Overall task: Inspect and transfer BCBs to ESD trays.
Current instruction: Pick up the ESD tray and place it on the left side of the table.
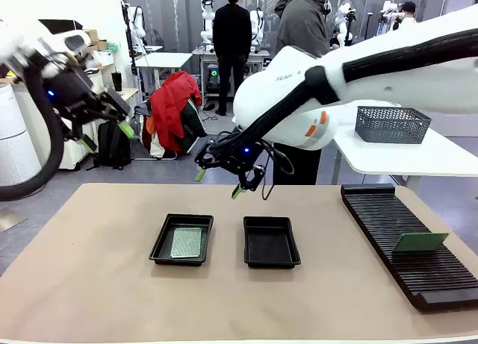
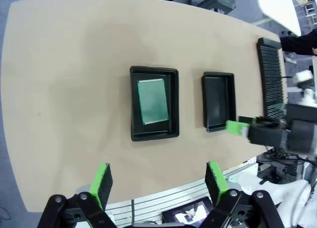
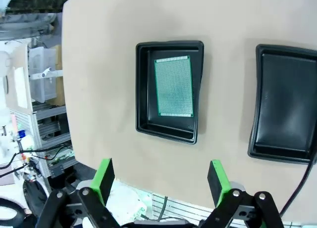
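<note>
One BCB (image 1: 187, 241) lies in the centre-left ESD tray (image 1: 158, 247); a second BCB (image 1: 420, 242) stands in the rack (image 1: 388, 217), lower right.
The left gripper (image 1: 108, 135) and right gripper (image 1: 219, 184) gape empty; a skewed pinch could topple that thin board.

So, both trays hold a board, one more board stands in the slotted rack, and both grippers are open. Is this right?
Not quite. Only the left tray holds a board; the right tray is empty, as the front view shows. A second board does stand in the slotted rack, and the left gripper and right gripper are open.
</note>
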You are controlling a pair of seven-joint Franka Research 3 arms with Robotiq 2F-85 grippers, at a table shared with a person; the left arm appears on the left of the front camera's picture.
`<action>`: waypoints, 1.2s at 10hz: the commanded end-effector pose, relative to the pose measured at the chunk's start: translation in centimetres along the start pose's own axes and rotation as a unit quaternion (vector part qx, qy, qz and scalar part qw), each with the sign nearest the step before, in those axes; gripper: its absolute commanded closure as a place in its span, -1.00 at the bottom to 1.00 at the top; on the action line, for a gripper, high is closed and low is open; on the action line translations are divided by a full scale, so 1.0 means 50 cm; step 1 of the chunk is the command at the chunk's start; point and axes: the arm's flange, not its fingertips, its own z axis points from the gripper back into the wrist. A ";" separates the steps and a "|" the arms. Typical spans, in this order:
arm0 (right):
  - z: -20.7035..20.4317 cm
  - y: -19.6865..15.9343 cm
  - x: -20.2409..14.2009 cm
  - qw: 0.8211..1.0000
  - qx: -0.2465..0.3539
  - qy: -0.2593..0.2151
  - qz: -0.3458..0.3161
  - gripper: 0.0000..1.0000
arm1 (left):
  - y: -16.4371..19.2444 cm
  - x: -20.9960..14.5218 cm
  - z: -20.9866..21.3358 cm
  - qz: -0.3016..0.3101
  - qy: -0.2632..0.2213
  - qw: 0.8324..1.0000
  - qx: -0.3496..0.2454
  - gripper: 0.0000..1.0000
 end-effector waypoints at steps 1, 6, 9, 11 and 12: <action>0.031 -0.068 -0.034 0.999 0.045 -0.002 0.000 -1.00 | -0.007 0.006 -0.063 -0.015 0.003 1.000 0.025 -1.00; 0.078 -0.156 -0.033 0.994 0.103 0.020 -0.021 -1.00 | -0.014 0.005 -0.252 0.000 0.044 0.998 0.049 -1.00; 0.088 -0.192 -0.033 0.992 0.122 0.033 -0.022 -1.00 | -0.015 0.007 -0.337 0.006 0.064 0.994 0.087 -1.00; 0.093 -0.217 -0.031 0.989 0.142 0.043 -0.027 -1.00 | -0.011 0.006 -0.395 0.002 0.070 0.992 0.103 -1.00; 0.096 -0.227 -0.031 0.987 0.151 0.045 -0.025 -1.00 | -0.014 0.002 -0.416 0.002 0.074 0.991 0.111 -1.00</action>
